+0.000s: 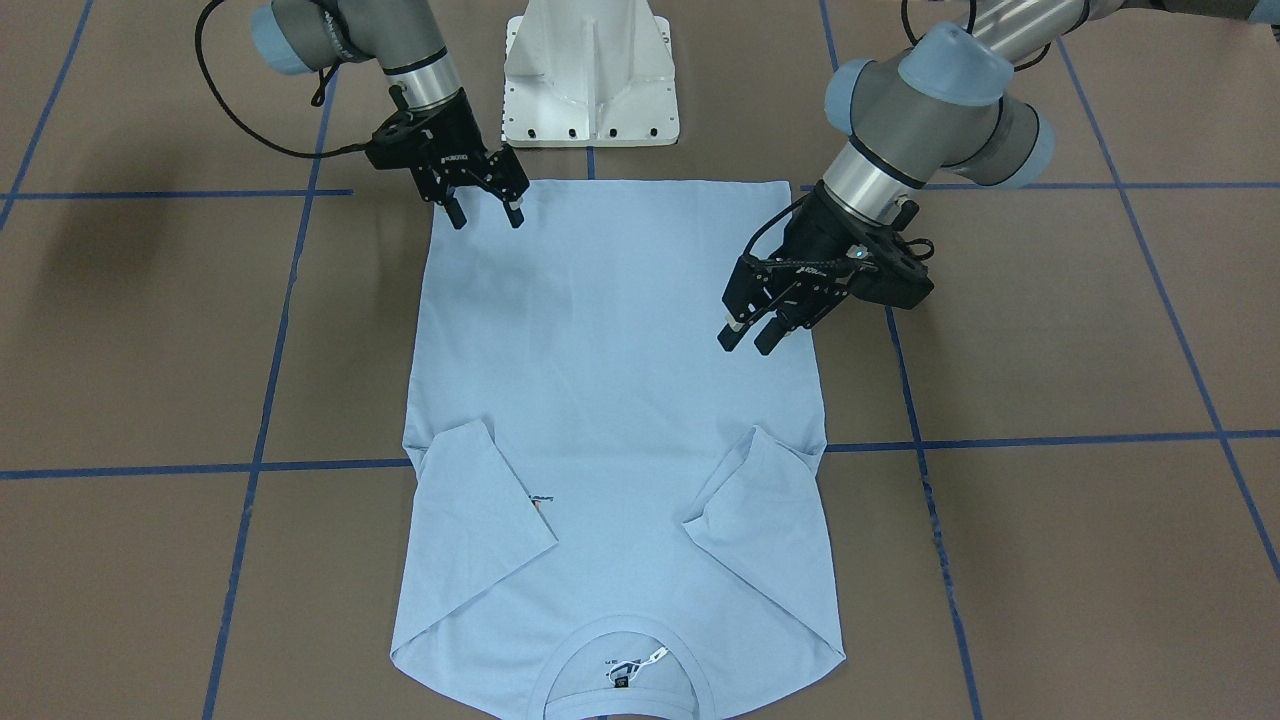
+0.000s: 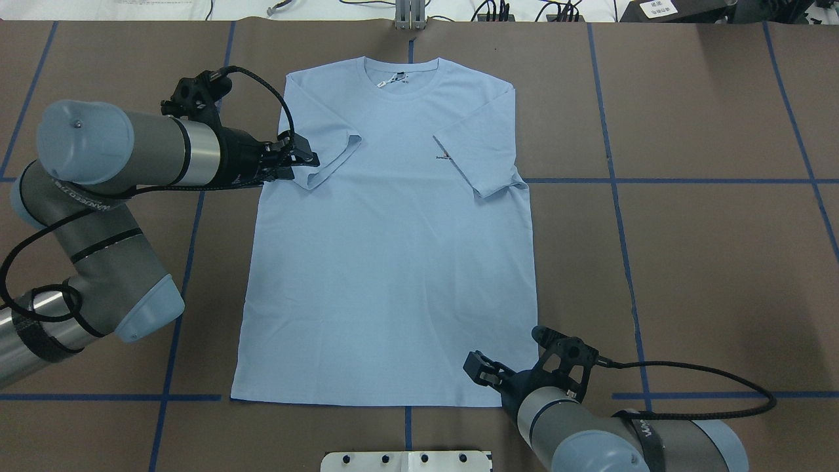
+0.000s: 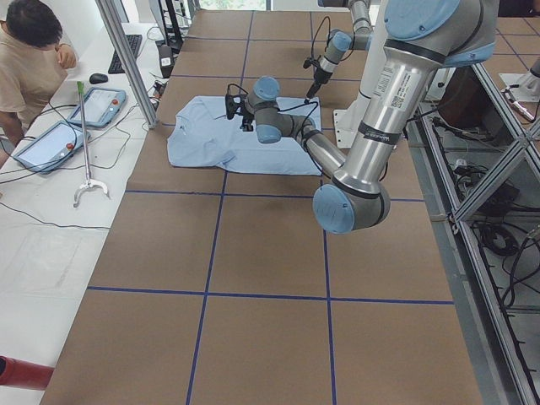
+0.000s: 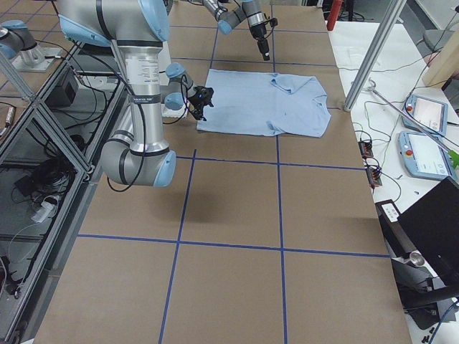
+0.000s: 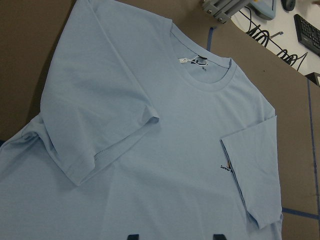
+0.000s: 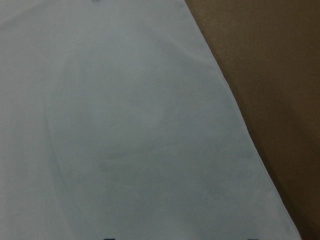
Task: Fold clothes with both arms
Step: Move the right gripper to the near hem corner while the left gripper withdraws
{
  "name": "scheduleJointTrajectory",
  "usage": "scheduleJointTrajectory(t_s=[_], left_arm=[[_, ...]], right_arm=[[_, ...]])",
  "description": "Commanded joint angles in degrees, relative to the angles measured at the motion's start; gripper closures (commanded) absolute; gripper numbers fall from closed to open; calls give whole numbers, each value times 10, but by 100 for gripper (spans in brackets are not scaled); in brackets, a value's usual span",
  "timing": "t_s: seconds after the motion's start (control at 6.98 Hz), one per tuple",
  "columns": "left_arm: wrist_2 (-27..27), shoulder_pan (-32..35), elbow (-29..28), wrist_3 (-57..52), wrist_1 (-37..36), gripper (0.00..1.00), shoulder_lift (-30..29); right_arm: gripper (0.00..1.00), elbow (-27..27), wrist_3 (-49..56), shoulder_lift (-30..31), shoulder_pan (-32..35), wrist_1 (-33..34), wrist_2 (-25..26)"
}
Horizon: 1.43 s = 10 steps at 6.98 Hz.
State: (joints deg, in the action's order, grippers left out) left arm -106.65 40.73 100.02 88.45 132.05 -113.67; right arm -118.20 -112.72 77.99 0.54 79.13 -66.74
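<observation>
Gaping, empty: left pincer [image 1: 748,338], right pincer [image 1: 485,213]

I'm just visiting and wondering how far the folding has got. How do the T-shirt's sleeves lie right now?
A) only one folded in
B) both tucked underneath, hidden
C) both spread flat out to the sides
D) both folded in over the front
D: on the T-shirt, one sleeve and the other sleeve each lie turned in on top of the chest.

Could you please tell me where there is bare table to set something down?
The widest bare table lies on the robot's right of the T-shirt. Crowded: beside the left arm, and the hem corner by the right gripper.
</observation>
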Motion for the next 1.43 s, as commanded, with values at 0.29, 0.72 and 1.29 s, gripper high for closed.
scheduleJointTrajectory(t_s=[0.29,0.72,1.29], left_arm=[[4,-6,-3,1,0,40,0],[4,-7,-4,0,0,40,-1],[5,-7,-3,1,0,39,-4]], right_arm=[[30,-12,-36,16,-26,91,-12],[45,-11,-36,29,-27,91,-22],[100,-12,-39,32,-32,91,-35]])
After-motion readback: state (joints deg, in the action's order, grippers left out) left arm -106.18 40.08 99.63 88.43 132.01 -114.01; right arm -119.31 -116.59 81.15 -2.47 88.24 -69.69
